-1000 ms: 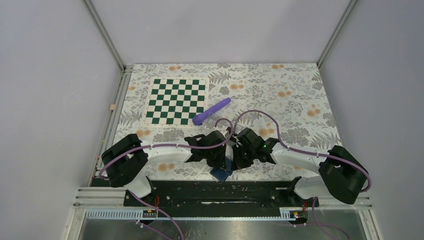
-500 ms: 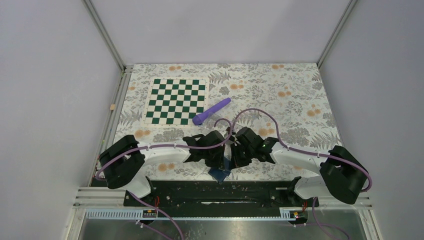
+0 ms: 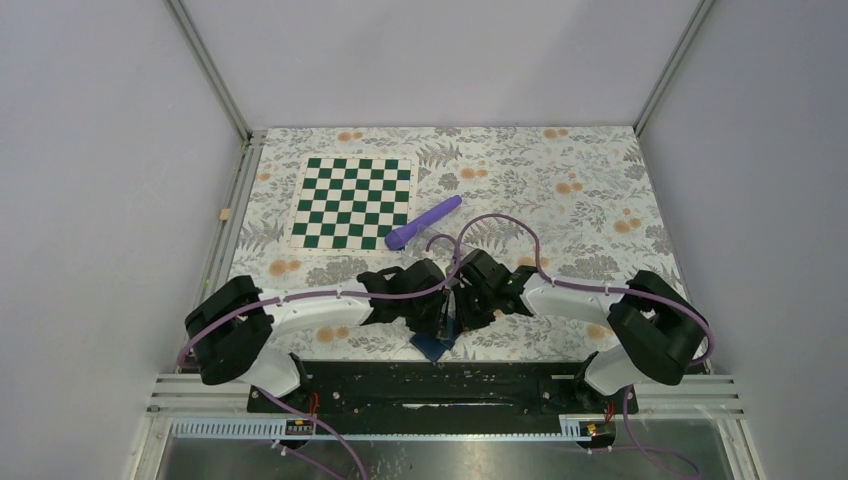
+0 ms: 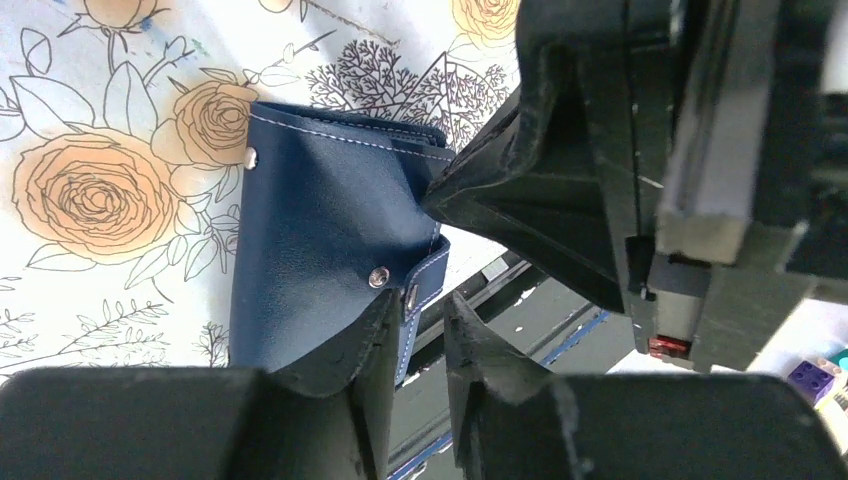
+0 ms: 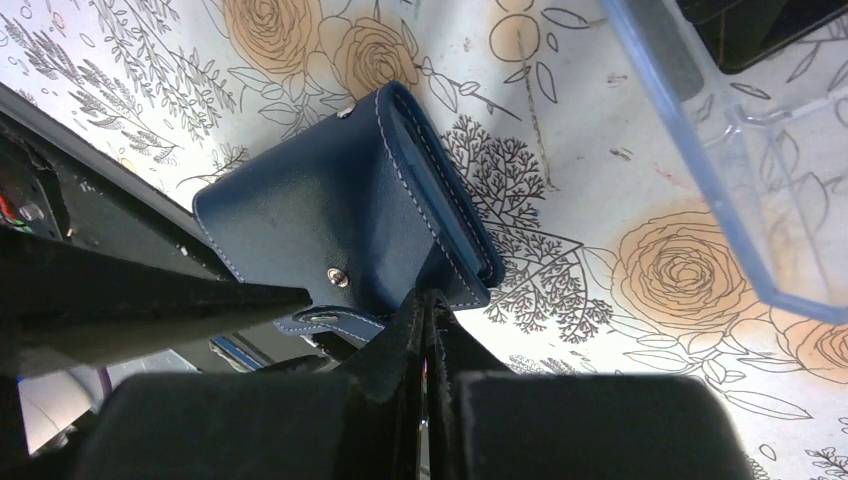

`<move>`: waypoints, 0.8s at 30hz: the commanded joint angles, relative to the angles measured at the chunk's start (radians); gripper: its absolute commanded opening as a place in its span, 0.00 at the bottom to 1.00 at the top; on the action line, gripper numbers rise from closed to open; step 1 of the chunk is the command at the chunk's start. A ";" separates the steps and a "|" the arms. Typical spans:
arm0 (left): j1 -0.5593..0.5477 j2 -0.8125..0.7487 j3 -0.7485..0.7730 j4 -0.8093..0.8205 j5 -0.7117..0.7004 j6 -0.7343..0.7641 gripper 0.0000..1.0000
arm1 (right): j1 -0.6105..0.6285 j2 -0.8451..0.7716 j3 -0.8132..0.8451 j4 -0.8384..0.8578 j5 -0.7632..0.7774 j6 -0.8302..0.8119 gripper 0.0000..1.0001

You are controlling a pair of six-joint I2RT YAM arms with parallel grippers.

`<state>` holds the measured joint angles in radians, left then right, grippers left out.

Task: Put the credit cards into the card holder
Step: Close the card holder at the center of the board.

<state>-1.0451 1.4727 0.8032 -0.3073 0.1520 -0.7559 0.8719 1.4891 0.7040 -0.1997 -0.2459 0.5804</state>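
The navy-blue card holder (image 3: 432, 347) lies folded at the table's near edge, its snap tab hanging toward the black rail. In the left wrist view the card holder (image 4: 320, 230) sits just beyond my left gripper (image 4: 422, 300), whose jaws stand slightly apart with the tab's edge against the left finger. My right gripper (image 5: 428, 295) is shut, its tips touching the card holder (image 5: 310, 220) at its lower corner; whether anything thin lies between them is unclear. From above, the left gripper (image 3: 443, 318) and right gripper (image 3: 458, 315) meet over the holder. No credit cards show clearly.
A clear plastic tray (image 5: 700, 150) stands behind the holder, with a dark flat thing (image 5: 760, 30) at its far side. A purple cylinder (image 3: 424, 222) and a green chessboard mat (image 3: 350, 203) lie farther back. The black base rail (image 3: 420, 380) runs along the near edge.
The left jaws, shut before, now stand slightly apart. Both arms have shifted a little left, the right arm's elbow swinging inward; the card holder moved slightly left with them.
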 commanded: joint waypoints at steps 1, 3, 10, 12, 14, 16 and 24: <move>0.005 -0.041 0.024 -0.014 -0.044 0.010 0.30 | 0.008 0.028 0.030 -0.007 -0.002 -0.014 0.00; 0.010 -0.058 0.015 -0.021 -0.056 0.010 0.38 | 0.009 0.028 0.026 -0.006 -0.003 -0.015 0.00; 0.033 -0.216 -0.107 0.027 -0.160 -0.016 0.99 | 0.008 0.000 0.018 -0.016 0.012 -0.011 0.00; 0.043 -0.306 -0.161 0.051 -0.227 -0.048 0.99 | 0.009 -0.006 0.017 -0.017 0.015 -0.011 0.00; 0.053 -0.407 -0.212 0.050 -0.299 -0.086 0.99 | 0.009 -0.012 0.017 -0.019 0.019 -0.010 0.00; 0.058 -0.507 -0.268 0.050 -0.354 -0.108 0.99 | 0.009 -0.013 0.017 -0.019 0.021 -0.011 0.00; 0.248 -0.619 -0.483 0.383 0.117 -0.091 0.86 | 0.009 -0.016 0.014 -0.022 0.020 -0.010 0.00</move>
<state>-0.8841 0.8173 0.3927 -0.1741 -0.0189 -0.8330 0.8719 1.4967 0.7113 -0.1989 -0.2523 0.5804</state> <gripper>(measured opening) 0.928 0.016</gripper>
